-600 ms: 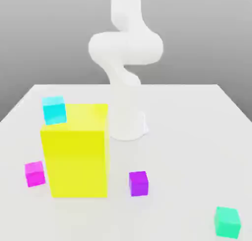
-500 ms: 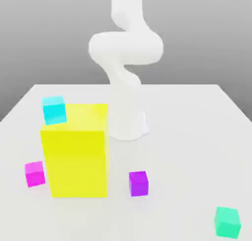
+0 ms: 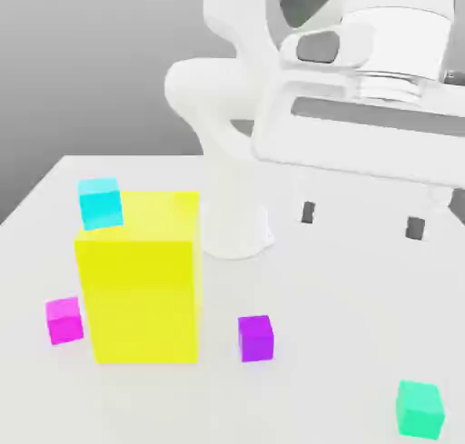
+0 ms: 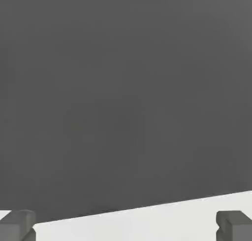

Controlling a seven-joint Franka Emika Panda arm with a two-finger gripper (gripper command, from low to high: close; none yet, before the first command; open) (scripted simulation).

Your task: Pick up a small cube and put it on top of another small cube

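exterior view | cubes: 1 teal-green point(image 3: 420, 409), 1 cyan point(image 3: 100, 202) | tool point(image 3: 361, 220) spread

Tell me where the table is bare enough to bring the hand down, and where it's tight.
Bare: the broad stretch between the purple cube and the sea-green cube, under the open gripper. Also the front strip below the yellow block. Crowded: the exterior view's left, where the cyan cube sits on the block and the magenta cube stands beside it.
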